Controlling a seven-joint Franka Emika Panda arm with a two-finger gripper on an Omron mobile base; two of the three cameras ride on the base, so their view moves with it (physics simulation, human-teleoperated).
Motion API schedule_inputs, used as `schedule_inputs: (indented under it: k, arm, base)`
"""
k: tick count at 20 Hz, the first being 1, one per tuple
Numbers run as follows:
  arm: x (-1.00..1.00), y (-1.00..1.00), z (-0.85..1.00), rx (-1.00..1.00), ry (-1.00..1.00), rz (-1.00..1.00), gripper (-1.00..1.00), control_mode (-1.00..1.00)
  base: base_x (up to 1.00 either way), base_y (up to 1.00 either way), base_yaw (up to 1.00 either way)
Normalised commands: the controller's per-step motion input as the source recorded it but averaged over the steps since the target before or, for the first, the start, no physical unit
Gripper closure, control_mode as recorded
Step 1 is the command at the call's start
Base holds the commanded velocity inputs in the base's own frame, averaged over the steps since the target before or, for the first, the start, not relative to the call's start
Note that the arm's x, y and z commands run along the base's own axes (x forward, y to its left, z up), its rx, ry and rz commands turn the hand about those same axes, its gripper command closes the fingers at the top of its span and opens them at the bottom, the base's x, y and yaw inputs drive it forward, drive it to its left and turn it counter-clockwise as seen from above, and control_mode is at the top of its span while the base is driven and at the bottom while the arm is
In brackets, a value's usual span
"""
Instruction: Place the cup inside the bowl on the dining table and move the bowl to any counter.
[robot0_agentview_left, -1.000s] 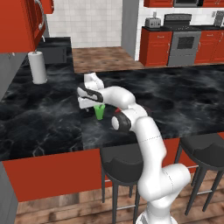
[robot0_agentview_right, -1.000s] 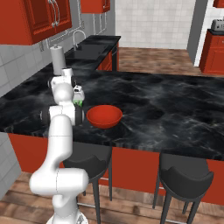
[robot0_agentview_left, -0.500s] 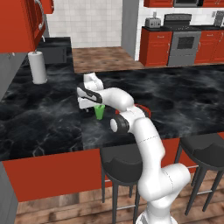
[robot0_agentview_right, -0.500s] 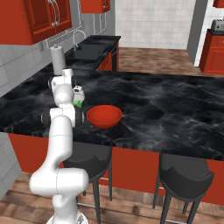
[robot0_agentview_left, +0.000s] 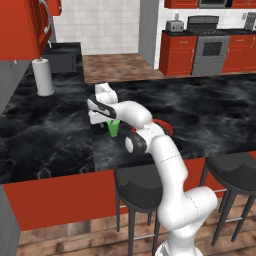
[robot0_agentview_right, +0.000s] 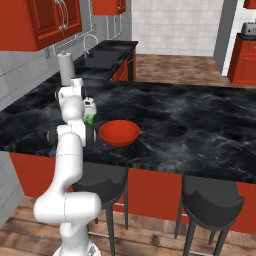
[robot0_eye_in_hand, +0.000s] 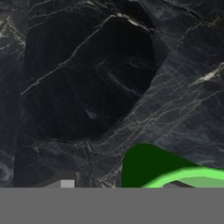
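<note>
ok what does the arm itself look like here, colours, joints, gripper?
Glossy white rounded arm links, with dark round joint caps, one at the elbow. The hand is white with a black band and carries a two-finger gripper. No cables or markings that I can make out.

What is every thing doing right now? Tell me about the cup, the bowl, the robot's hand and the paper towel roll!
cup: upright on the dining table, not yet in the bowl, robot hand right over it.
bowl: upright on the dining table beside the cup, nothing inside.
gripper: down at the cup's top; grip unclear.
paper towel roll: standing upright.
</note>
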Motion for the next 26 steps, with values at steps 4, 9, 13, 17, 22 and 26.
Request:
schedule_inputs:
  k: [4, 9, 13, 17, 22, 26]
  arm:
    - [0.0, 0.0, 0.0, 0.0, 0.0, 0.0, 1.0, -1.0]
    - [0.0, 0.0, 0.0, 0.0, 0.0, 0.01, 1.0, -1.0]
    - [0.0, 0.0, 0.17, 0.0, 0.0, 0.01, 1.0, -1.0]
    - [-0.14, 0.0, 0.43, 0.0, -0.02, 0.03, 1.0, -1.0]
    - [-0.23, 0.0, 0.47, 0.0, 0.0, 0.04, 1.0, -1.0]
    - [-0.33, 0.0, 0.24, 0.0, 0.0, 0.03, 1.0, -1.0]
  base:
    - [0.0, 0.0, 0.0]
    - [0.0, 0.0, 0.0]
    - [0.0, 0.0, 0.0]
    - [0.0, 0.0, 0.0]
    - [0.0, 0.0, 0.0]
    - [0.0, 0.0, 0.0]
